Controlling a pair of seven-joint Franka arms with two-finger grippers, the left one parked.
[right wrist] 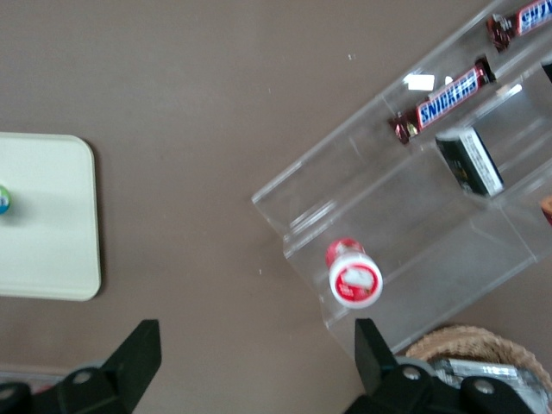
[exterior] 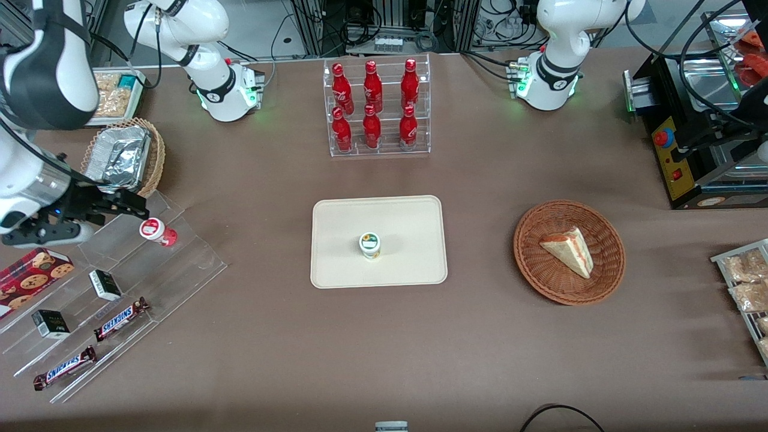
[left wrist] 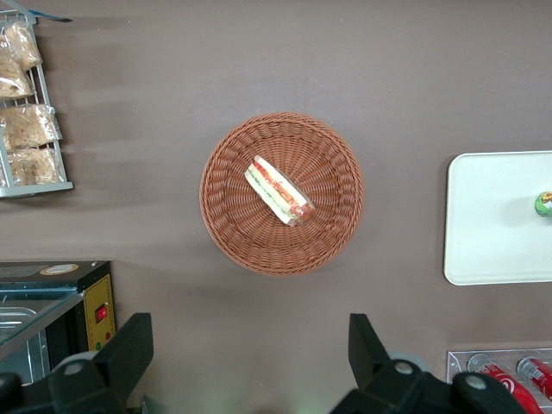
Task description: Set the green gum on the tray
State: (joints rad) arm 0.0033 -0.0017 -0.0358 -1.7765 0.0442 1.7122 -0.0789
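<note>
The green gum [exterior: 370, 245], a small canister with a green-ringed white lid, stands upright on the cream tray [exterior: 414, 222] in the middle of the table. The parked arm's wrist view catches the green gum [left wrist: 544, 203] on the tray [left wrist: 492, 216]. In the right wrist view only a sliver of the green gum [right wrist: 3, 198] shows on the tray [right wrist: 52, 224]. My gripper [exterior: 133, 206] hangs open and empty toward the working arm's end of the table, well away from the tray. It is high above and near a red-lidded canister [exterior: 153, 230]. Its open fingers [right wrist: 138, 354] frame bare table, with the gripper [right wrist: 256, 358] beside the red-lidded canister [right wrist: 354, 276].
A clear stepped shelf [exterior: 120, 282] under my gripper holds Snickers bars [exterior: 120, 319], small dark boxes [exterior: 105, 284] and a cookie box [exterior: 33, 273]. A foil tray in a wicker basket [exterior: 123, 156] sits nearby. A rack of red bottles [exterior: 375, 108] and a sandwich basket [exterior: 569, 252] stand elsewhere.
</note>
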